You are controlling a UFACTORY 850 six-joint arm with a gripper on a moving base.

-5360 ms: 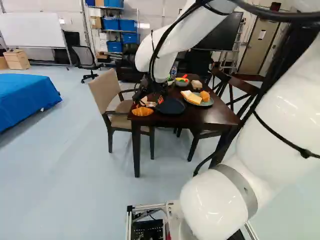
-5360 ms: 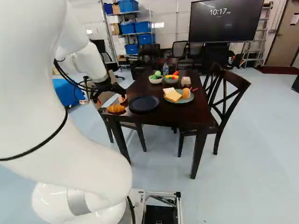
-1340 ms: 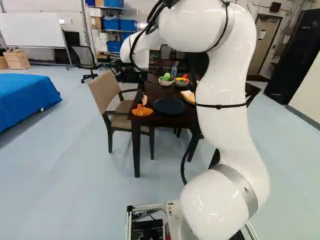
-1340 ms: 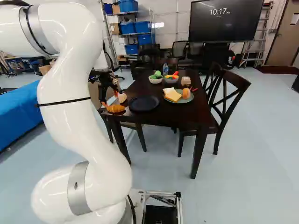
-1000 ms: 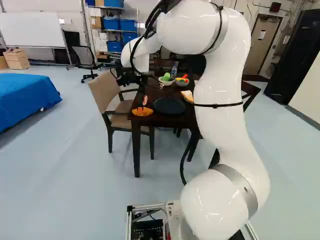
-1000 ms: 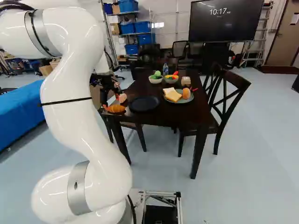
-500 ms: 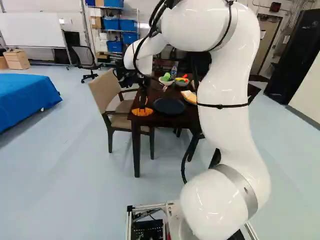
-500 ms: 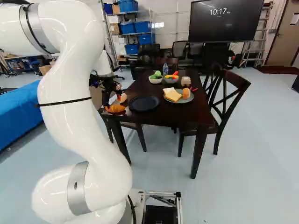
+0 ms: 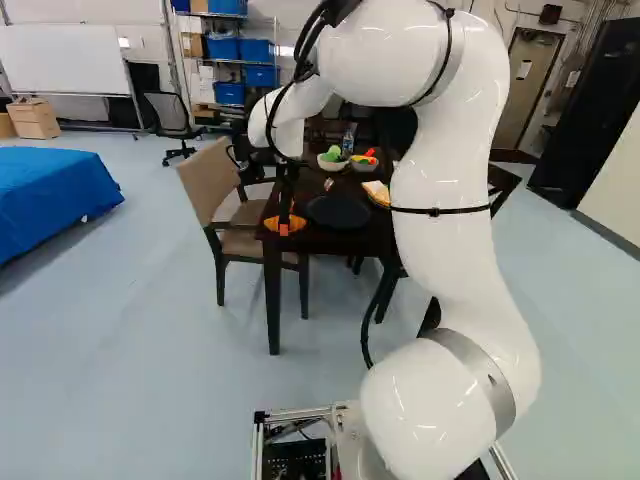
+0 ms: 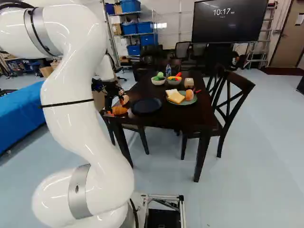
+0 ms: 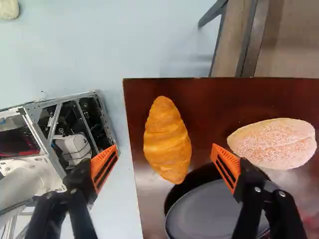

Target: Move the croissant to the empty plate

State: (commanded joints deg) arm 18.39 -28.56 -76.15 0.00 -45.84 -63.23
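Over the croissant hangs my gripper [image 9: 285, 222], at the table's near left corner in the left base view. In the wrist view the gripper [image 11: 165, 153] stands open, its orange fingers to either side of the croissant [image 11: 167, 139], with visible gaps on both sides. The croissant lies on the bare wood; in the right base view the gripper partly covers it. Beside it is the empty dark plate [image 11: 204, 211], also seen in the right base view as a dark plate [image 10: 146, 105]. One finger reaches over this plate's edge.
An oval bread roll [image 11: 273, 143] lies beside the plate. Farther along the table [image 10: 166, 121] are a plate with bread slices [image 10: 176, 97], two bowls of vegetables [image 10: 158, 80] and a bottle [image 10: 168, 71]. A beige chair [image 9: 212, 180] stands at the table's left side.
Over the last second the gripper has come down and turned, bringing its fingers to either side of the croissant. Earlier the arm held the gripper higher. Base, croissant and plate have not moved.
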